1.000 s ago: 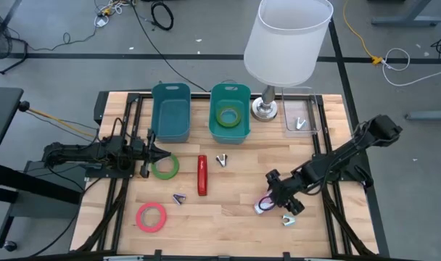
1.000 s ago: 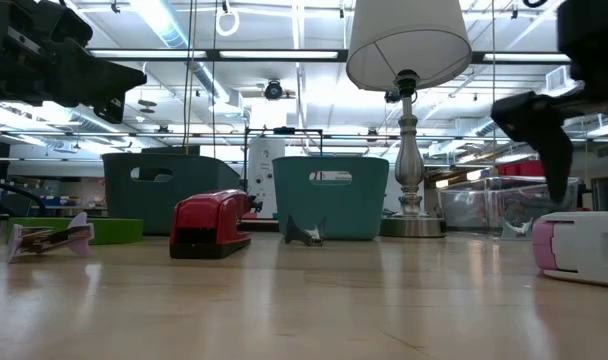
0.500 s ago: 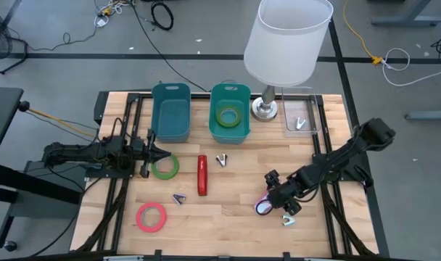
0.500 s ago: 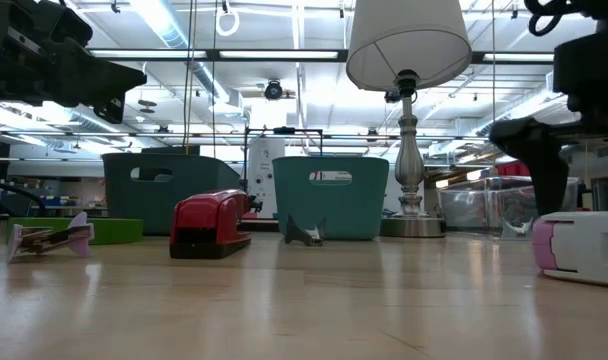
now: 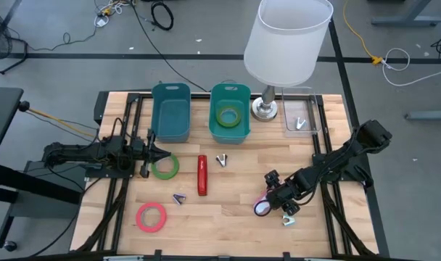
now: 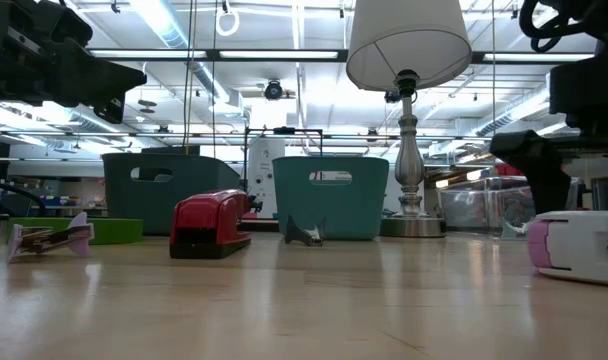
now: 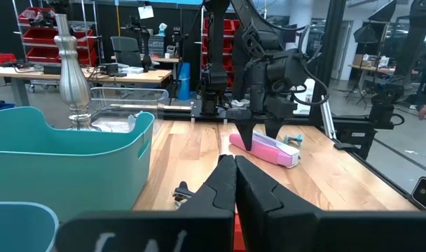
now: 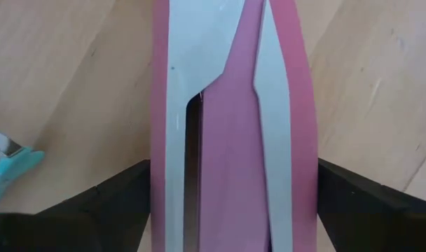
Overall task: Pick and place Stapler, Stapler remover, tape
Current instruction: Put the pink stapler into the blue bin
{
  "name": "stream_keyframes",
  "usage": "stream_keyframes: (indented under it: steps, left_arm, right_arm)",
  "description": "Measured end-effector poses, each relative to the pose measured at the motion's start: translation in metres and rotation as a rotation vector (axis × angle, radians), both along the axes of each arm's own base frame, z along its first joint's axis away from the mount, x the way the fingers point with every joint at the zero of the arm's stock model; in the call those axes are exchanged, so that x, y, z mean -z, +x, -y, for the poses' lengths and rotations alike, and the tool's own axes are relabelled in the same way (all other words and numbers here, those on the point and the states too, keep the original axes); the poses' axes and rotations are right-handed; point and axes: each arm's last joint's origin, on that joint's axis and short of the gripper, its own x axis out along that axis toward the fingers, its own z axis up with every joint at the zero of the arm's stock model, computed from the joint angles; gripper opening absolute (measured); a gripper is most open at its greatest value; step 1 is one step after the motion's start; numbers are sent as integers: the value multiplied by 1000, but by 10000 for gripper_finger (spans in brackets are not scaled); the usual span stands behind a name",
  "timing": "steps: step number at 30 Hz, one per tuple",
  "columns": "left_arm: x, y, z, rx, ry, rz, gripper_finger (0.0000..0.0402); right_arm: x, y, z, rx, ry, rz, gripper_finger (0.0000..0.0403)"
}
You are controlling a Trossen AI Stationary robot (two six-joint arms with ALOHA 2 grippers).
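Observation:
A pink and white stapler (image 5: 262, 208) lies flat on the table's right near part, and it fills the right wrist view (image 8: 234, 105). My right gripper (image 5: 275, 199) is low over it, open, with one finger on each long side. My left gripper (image 5: 165, 152) is shut and hovers at the table's left, beside a green tape ring (image 5: 165, 167) that lies flat. A red stapler (image 5: 202, 175) lies mid-table. A red tape ring (image 5: 151, 217) lies near the front edge. Staple removers lie at mid-table (image 5: 221, 159), left of centre (image 5: 179, 198) and, a teal one (image 5: 288, 220), beside the pink stapler. My right gripper comes from above, pointing down, its fingers (image 8: 111, 203) set across the pink stapler's width, at its two long sides (image 8: 160, 140). I cannot tell whether the fingers touch it. The stapler lies on the table.
Two teal bins (image 5: 170, 112) (image 5: 229, 112) stand at the far edge, the right one with a tape roll (image 5: 228, 114) inside. A lamp (image 5: 286, 40) and a clear box (image 5: 300, 116) stand far right. Bare wood lies between the red stapler and the pink one.
My right gripper has come down and a little toward the table's near edge, lowering its open fingers around the pink stapler. The left arm has kept still.

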Motion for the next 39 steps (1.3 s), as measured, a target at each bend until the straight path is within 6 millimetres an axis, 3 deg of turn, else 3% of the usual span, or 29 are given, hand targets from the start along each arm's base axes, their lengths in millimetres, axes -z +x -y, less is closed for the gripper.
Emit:
stream_keyframes:
  steps: [14, 29, 39]
  left_arm:
    - [0, 0, 0, 0, 0, 0, 3]
    - [0, 0, 0, 1, 0, 0, 3]
    - [0, 0, 0, 0, 0, 0, 3]
  right_arm:
    - [-3, 3, -2, -1, 5, 1, 315]
    - [-40, 29, -14, 20, 4, 167, 314]
    - [-76, 57, -5, 175, 71, 256, 314]
